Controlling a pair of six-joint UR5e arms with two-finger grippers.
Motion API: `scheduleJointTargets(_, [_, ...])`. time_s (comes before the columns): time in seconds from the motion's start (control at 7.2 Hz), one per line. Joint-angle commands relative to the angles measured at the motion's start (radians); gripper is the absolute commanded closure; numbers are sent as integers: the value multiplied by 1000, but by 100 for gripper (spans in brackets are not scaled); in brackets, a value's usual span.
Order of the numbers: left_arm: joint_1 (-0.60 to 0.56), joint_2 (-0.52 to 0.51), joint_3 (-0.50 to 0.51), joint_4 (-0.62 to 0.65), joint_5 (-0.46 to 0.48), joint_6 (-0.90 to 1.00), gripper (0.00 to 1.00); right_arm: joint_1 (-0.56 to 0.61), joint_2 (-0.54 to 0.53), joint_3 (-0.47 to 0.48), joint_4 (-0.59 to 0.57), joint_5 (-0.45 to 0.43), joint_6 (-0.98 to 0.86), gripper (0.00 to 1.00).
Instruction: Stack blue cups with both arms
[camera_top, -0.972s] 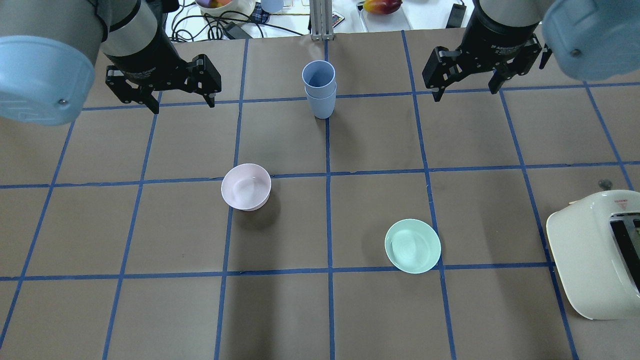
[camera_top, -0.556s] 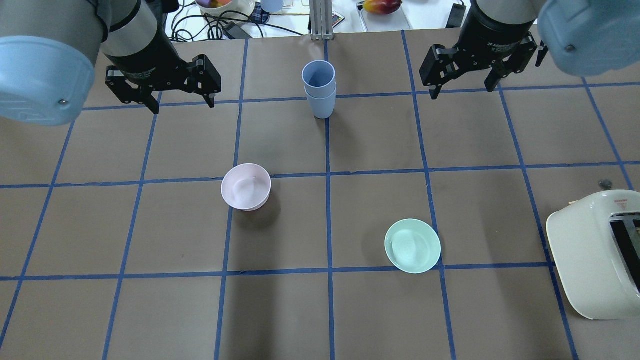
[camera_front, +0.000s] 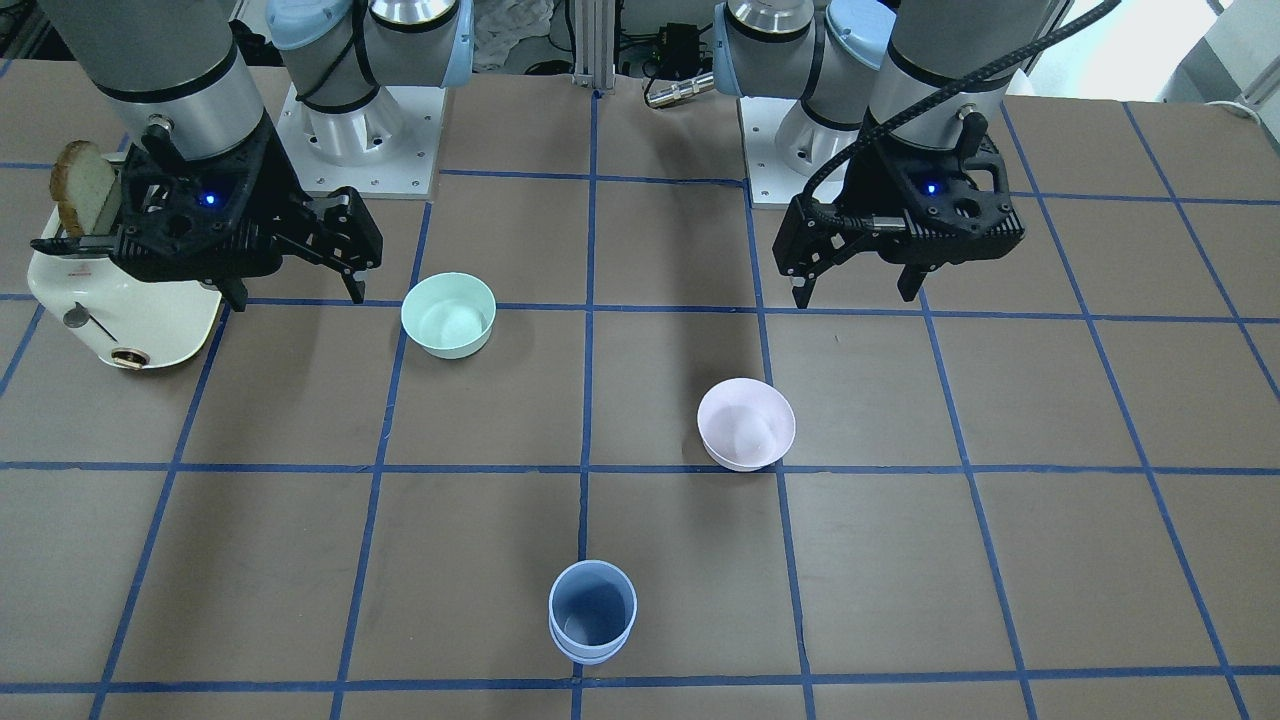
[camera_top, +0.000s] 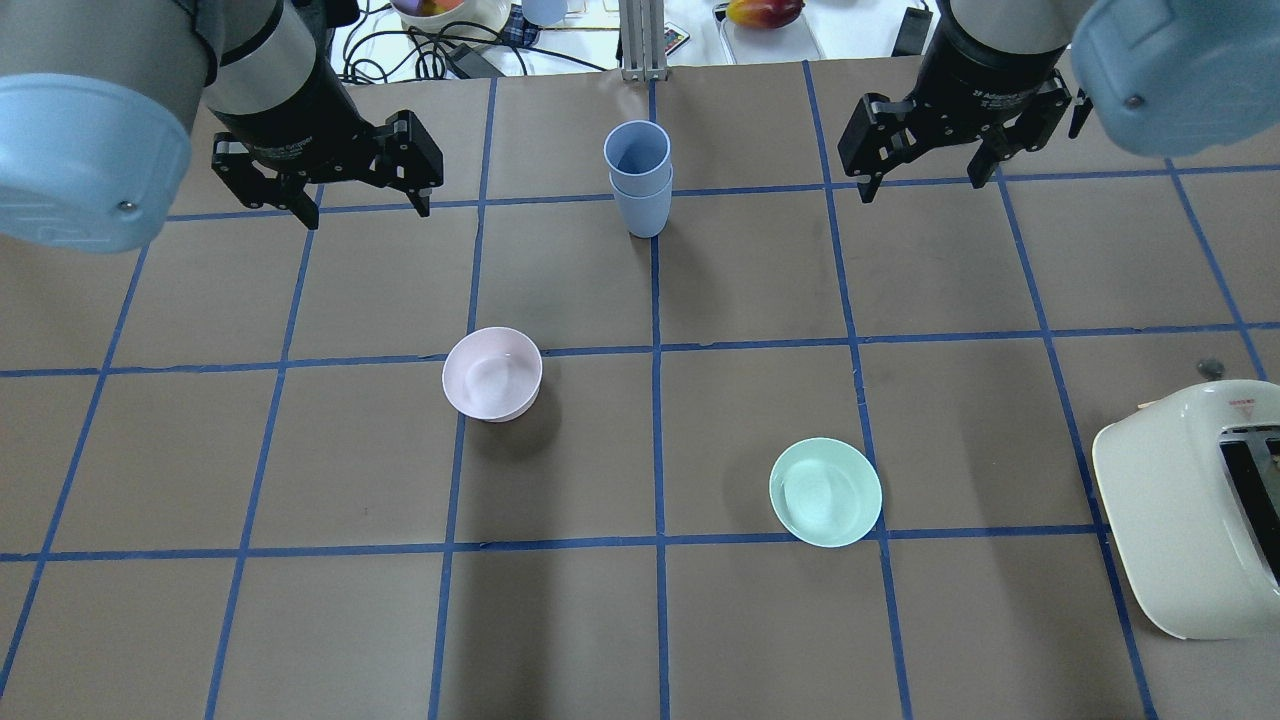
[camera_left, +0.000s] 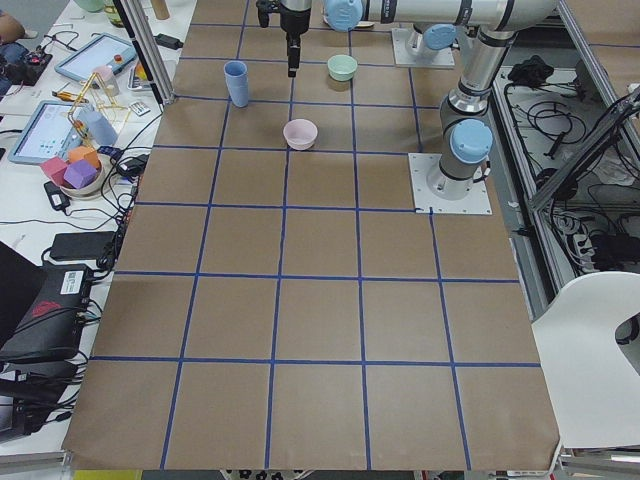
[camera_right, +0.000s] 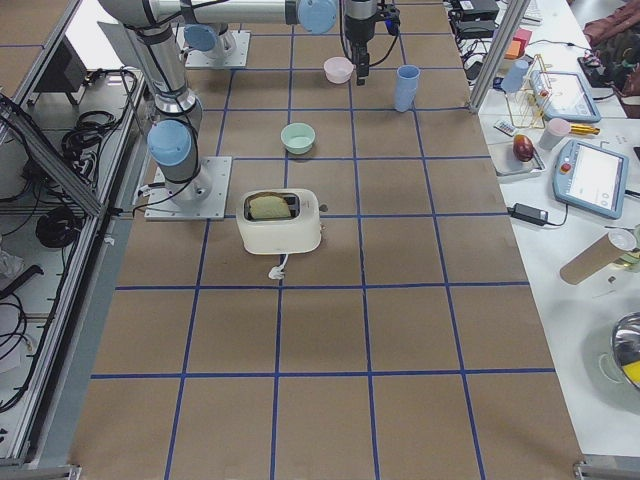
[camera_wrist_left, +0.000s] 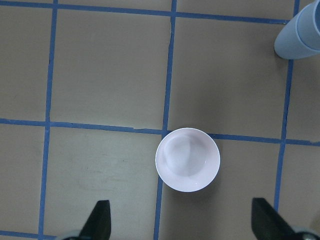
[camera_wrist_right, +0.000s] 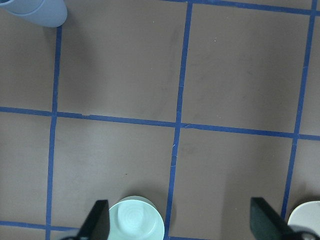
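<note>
Blue cups (camera_top: 638, 180): two plain matte plastic tumblers, tapered and without handles, one nested inside the other. The stack is upright and mouth-up, and the inner cup's rim stands above the outer's.
Cup position: on the centre tape line at the side of the tabletop (camera_top: 300, 450) away from the robot's base. No gripper touches it.
Left gripper (camera_top: 365, 210): black, two fingers spread wide, holding nothing. It hangs above the tabletop, well apart from the stack. Its wrist view looks down on the pink bowl between the fingertips, with the cups at the top right corner.
Right gripper (camera_top: 928, 185): black, fingers spread just as wide, also empty. It is raised and well apart from the stack on the other side.
Pink bowl (camera_top: 492, 373): pale, round, smooth, low and wide. It sits beside a tape crossing on the robot's left half.
Green bowl (camera_top: 825, 491): mint, round, the same smooth finish, on the right half.
Toaster (camera_top: 1190, 510): cream, glossy, with rounded corners, at the right edge. A slice of bread (camera_front: 85, 195) stands in its slot.
Tabletop surface: brown matte covering, marked into squares by blue tape lines (camera_top: 657, 400).
</note>
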Motion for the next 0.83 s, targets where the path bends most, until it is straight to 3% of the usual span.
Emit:
scheduleJointTargets(0.0, [1,0,-1,0,-2,-1,0,0,1,3,0,0,0,0])
scheduleJointTargets(0.69, [1,0,-1,0,0,-1,0,2,3,10,0,-7,0,0])
